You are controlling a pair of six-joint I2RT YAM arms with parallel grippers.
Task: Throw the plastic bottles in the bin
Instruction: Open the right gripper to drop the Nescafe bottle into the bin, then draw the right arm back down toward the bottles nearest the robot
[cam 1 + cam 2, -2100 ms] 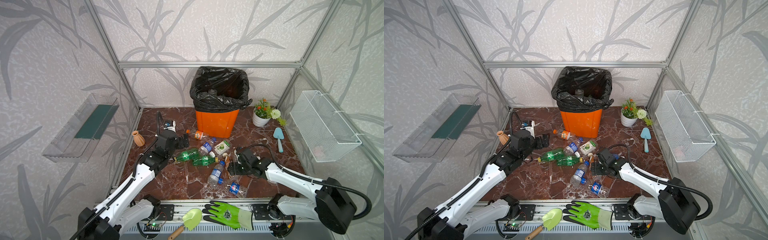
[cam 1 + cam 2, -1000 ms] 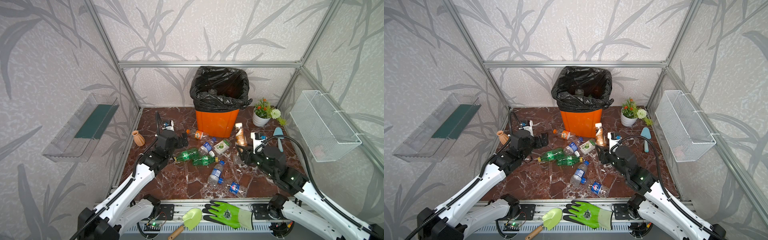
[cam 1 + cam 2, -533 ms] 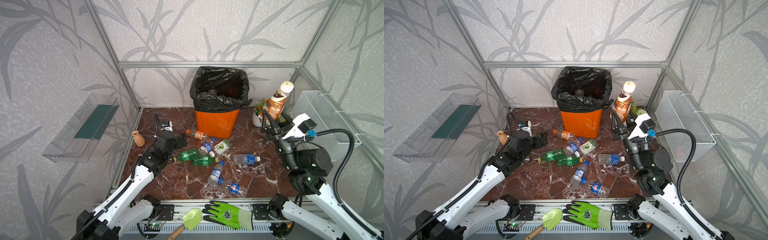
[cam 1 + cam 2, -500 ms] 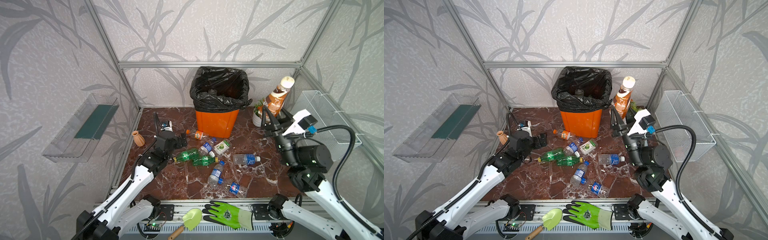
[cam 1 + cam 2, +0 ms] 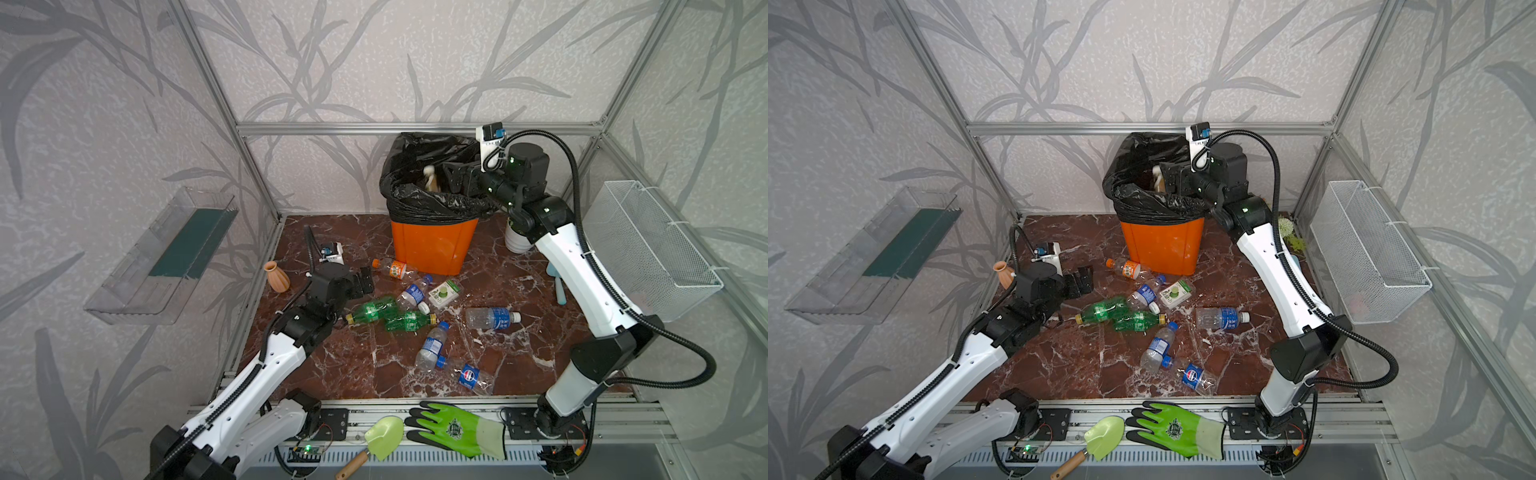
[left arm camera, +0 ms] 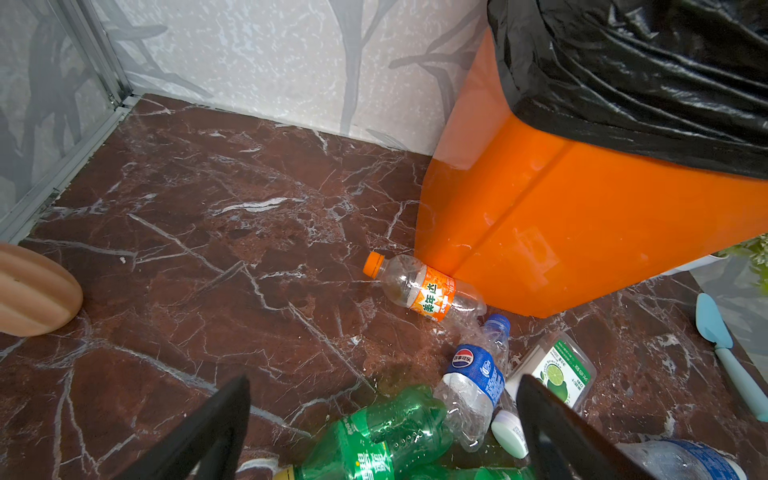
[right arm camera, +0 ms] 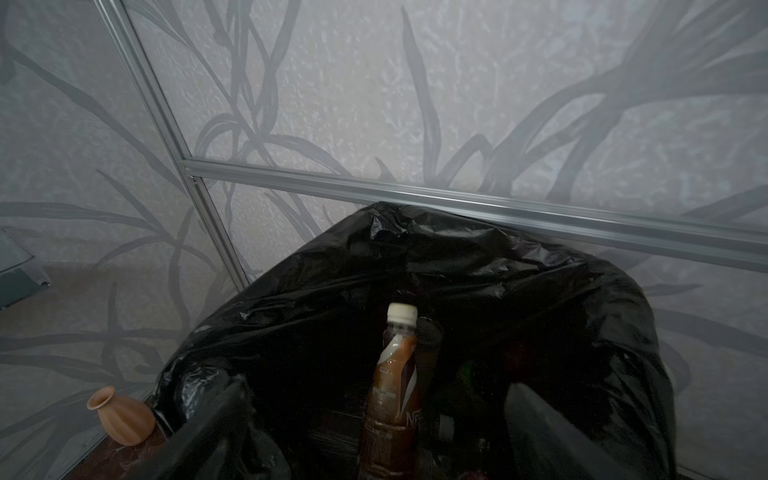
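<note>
The bin (image 5: 432,245) is bright orange, its bag (image 5: 436,203) glossy black. The floor (image 5: 357,370) is red-brown marble veined white; the walls (image 5: 415,62) pale grey with darker leaf sprays. There are green bottles (image 5: 374,309), an orange-labelled bottle (image 5: 392,268) (cap orange too), a brown bottle (image 7: 392,390) with a cream cap, and a lime-green glove (image 5: 453,428).

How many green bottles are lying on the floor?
2. One green bottle lies mid-floor; the second green bottle lies beside it, nearer the front. More might hide in the bin.
</note>
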